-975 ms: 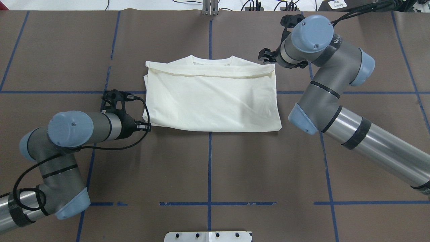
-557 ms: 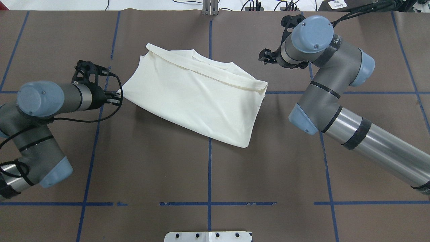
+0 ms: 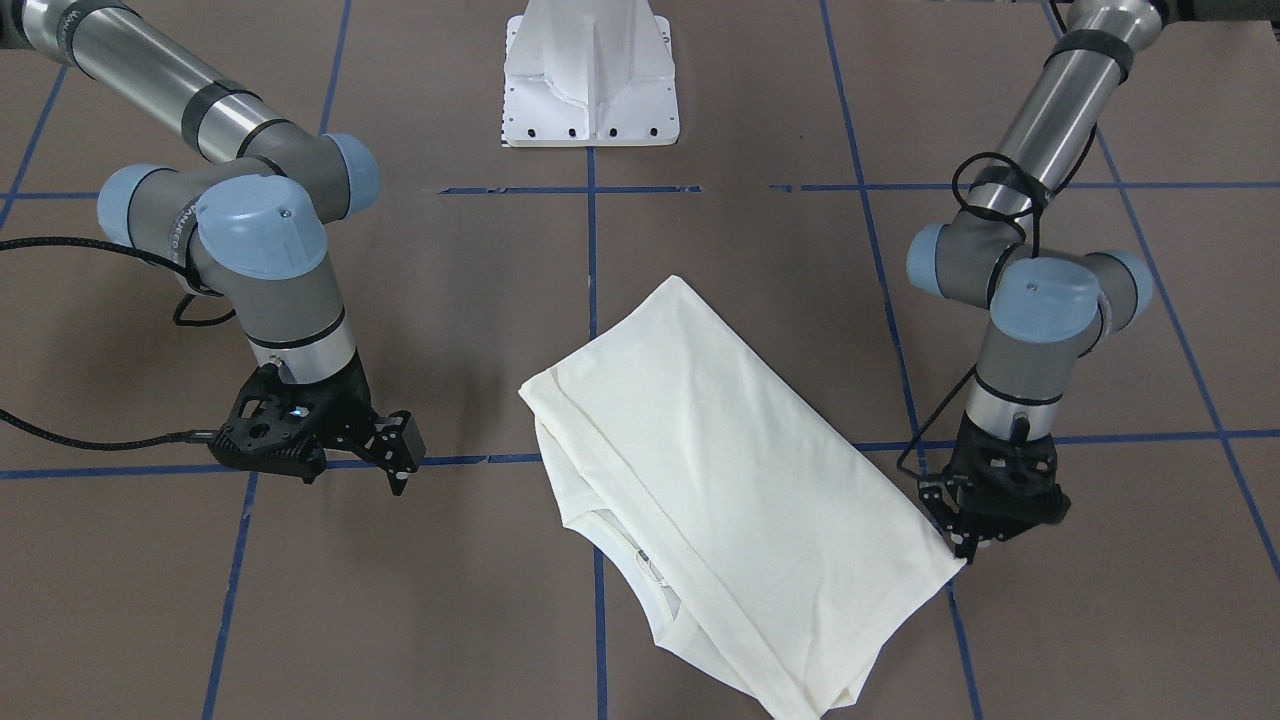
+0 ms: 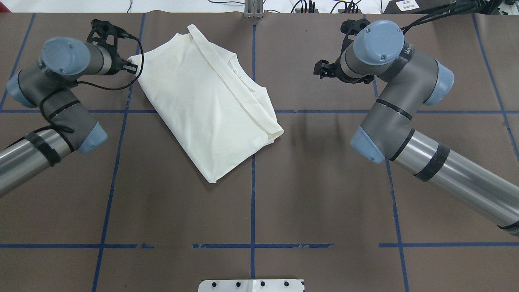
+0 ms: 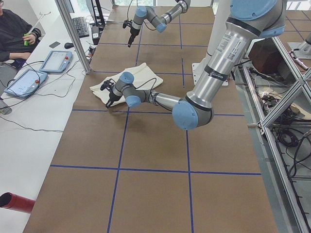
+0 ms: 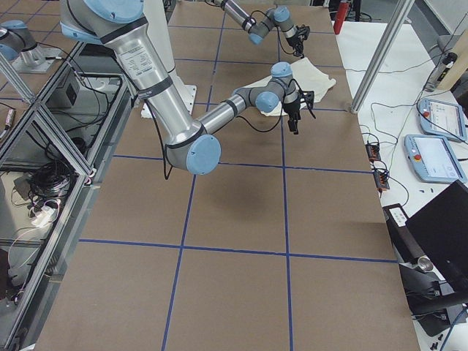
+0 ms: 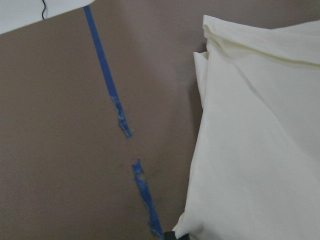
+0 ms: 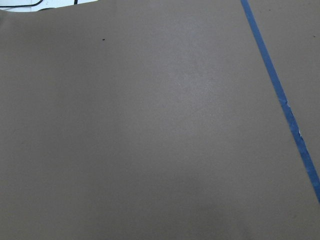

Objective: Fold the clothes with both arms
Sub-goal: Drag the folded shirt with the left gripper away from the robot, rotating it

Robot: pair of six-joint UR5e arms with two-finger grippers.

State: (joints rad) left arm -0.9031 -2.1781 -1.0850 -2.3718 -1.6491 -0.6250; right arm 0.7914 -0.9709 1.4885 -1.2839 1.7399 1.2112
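At the far left of the table [image 4: 324, 194], the left arm [image 4: 65, 56] had its jaws pinched on a corner of the folded T-shirt [image 4: 202, 109], which lay skewed. The right arm [image 4: 379, 42] hung well apart, jaws parted and empty. A low, slow drag would likely preserve the fold.

Left gripper [image 4: 132, 67] at ten o'clock, pinched closed on the T-shirt [image 4: 202, 109] corner; right gripper [image 4: 320, 68] at one o'clock, fingers apart.
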